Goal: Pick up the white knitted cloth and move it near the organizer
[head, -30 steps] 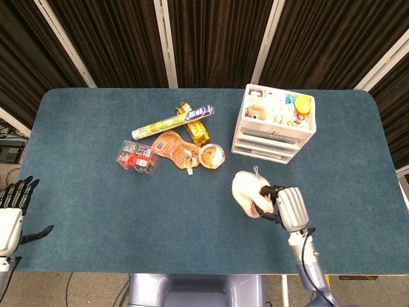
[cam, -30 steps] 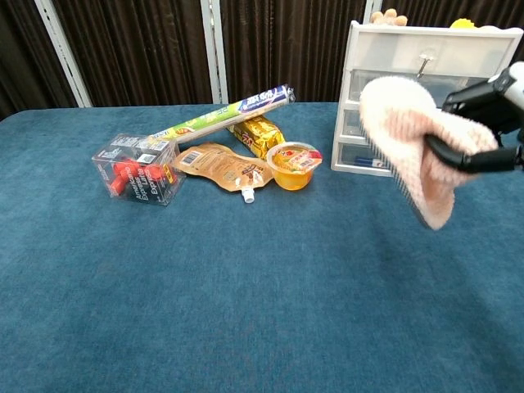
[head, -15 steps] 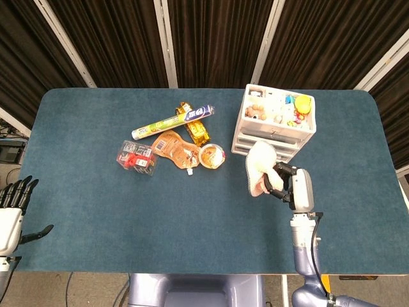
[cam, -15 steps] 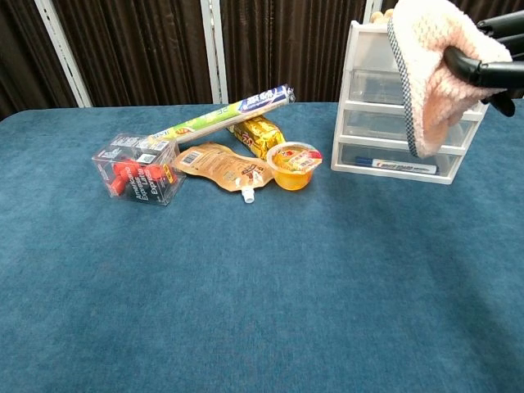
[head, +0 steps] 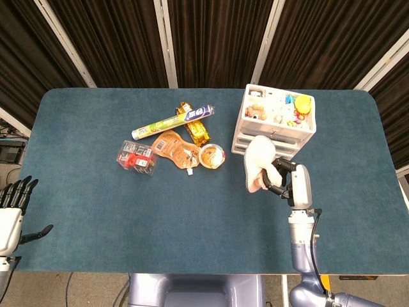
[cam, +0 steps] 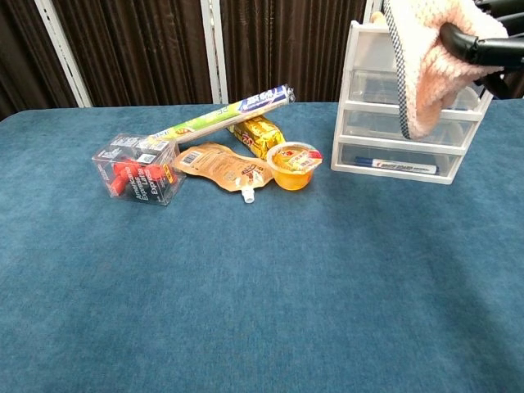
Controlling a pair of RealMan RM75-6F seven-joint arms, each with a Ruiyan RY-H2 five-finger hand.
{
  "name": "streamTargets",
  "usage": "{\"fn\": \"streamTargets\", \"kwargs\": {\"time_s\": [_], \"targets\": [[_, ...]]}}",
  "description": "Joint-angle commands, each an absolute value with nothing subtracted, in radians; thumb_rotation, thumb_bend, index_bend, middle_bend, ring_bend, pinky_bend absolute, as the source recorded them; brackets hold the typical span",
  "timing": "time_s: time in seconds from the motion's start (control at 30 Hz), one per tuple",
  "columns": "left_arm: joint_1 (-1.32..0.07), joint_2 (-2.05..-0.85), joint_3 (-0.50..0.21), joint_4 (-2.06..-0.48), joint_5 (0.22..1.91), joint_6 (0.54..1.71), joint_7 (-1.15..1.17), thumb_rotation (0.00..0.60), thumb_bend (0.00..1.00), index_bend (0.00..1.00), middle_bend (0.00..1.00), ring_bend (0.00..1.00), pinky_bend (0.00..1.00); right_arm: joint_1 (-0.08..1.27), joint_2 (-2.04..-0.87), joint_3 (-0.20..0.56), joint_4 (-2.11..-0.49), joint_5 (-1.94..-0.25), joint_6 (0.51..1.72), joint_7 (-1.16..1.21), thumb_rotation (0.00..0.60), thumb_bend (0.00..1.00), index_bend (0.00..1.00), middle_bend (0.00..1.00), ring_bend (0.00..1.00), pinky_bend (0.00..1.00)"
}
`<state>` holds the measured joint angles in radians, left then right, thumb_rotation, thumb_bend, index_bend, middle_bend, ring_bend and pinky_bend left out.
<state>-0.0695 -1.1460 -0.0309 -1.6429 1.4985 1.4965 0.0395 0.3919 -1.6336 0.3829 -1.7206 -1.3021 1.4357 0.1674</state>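
My right hand (head: 289, 181) grips the white knitted cloth (head: 258, 162), which hangs in the air just in front of the white drawer organizer (head: 276, 123). In the chest view the cloth (cam: 426, 70) dangles before the organizer's (cam: 372, 131) upper drawers, black fingers (cam: 479, 51) wrapped over it. My left hand (head: 13, 208) sits off the table's left front corner, fingers apart and holding nothing.
Left of the organizer lie a jelly cup (head: 211, 155), an orange pouch (head: 175, 148), a gold packet (head: 197, 130), a long foil-wrap box (head: 172, 122) and a clear box of red items (head: 136, 157). The organizer's top tray holds several small toys.
My right hand has carried the cloth up and away from me, from over the table's front middle to just before the organizer. The left hand has stayed still.
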Motion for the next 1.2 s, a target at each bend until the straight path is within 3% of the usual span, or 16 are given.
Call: {"fn": "streamTargets", "kwargs": {"time_s": [0.03, 0.63, 1.2], "targets": [[-0.07, -1.147, -0.031, -1.643, 1.498, 1.496, 0.04, 0.6, 0.0, 0.0, 0.0, 0.0, 0.0, 0.397, -1.629, 0.392, -1.722, -1.296, 1.433, 0.164, 0.6, 0.47, 0.69, 0.75, 0.74, 0.88], [-0.071, -1.151, -0.036, -1.644, 1.486, 1.492, 0.049, 0.6, 0.0, 0.0, 0.0, 0.0, 0.0, 0.429, -1.616, 0.444, -1.691, -1.238, 1.407, 0.169, 0.6, 0.47, 0.69, 0.75, 0.74, 0.88], [-0.07, -1.152, -0.036, -1.647, 1.481, 1.49, 0.057, 0.6, 0.0, 0.0, 0.0, 0.0, 0.0, 0.432, -1.622, 0.432, -1.668, -1.217, 1.401, 0.179, 0.6, 0.47, 0.68, 0.75, 0.74, 0.88]]}}
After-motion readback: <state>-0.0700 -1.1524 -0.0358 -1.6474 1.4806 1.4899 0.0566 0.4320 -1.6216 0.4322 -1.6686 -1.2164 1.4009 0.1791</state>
